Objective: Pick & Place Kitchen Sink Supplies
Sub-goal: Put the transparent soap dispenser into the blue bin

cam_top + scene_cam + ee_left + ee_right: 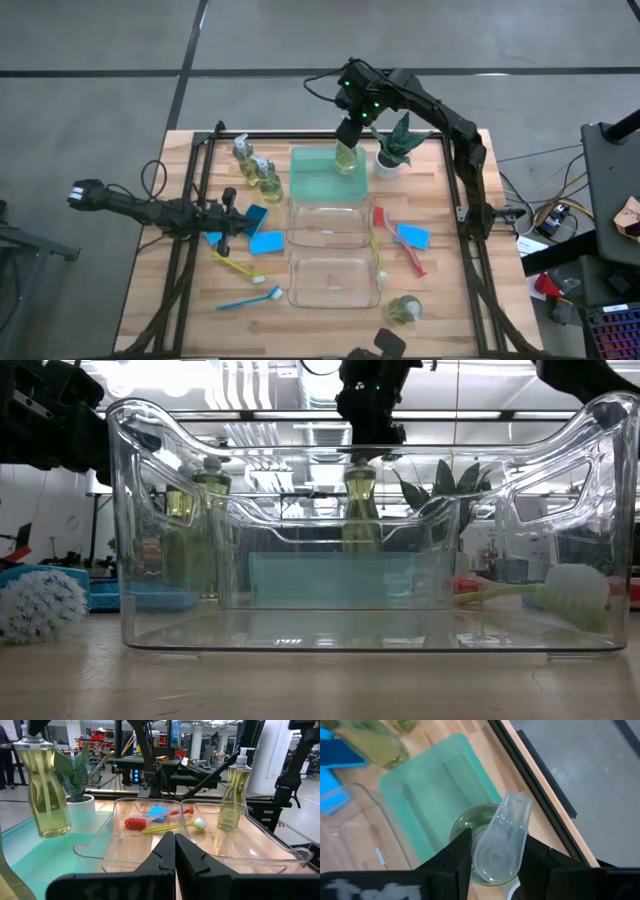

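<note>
Hanging a pump bottle over the green tray, the right gripper has its jaws clamped on the bottle's neck, body dangling straight below them and not yet set down. Risk looks like a tip-over: let go too high and it topples, maybe toward the potted plant just beside. The left gripper waits well off to the side, jaws closed, by a blue sponge.

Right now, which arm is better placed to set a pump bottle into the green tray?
Right. The right gripper holds a pump bottle above the green tray; the left gripper sits shut by the sponges.
</note>
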Available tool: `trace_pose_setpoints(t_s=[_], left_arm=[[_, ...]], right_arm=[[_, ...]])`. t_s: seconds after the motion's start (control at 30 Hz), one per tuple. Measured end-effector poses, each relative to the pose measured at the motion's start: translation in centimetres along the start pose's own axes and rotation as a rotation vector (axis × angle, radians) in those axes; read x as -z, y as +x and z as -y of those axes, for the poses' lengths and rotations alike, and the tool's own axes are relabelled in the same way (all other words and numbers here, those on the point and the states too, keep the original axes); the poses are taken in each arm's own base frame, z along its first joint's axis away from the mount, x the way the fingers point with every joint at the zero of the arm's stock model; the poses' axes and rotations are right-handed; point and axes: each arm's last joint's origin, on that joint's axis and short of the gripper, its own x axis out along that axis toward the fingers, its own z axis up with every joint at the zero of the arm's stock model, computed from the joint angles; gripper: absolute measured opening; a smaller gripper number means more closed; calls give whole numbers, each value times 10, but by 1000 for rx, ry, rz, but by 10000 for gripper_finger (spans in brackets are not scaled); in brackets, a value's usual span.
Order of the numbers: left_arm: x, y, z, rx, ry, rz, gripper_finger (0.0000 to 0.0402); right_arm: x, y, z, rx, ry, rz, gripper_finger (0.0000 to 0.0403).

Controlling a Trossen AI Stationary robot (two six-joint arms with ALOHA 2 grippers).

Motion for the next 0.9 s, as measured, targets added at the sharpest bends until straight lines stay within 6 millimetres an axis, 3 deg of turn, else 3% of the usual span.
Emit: trace_pose_setpoints(t_s=[0.2,0.6,0.9], left_arm=[[0,0,0,0,0,-2,0],[0,0,0,0,0,0,0],[0,0,0,0,0,1,0]], right_arm=[[-2,8,13,19,56,-16,116],[-3,15,13,11,48,-30,133],[-2,15,13,17,32,-36,106]])
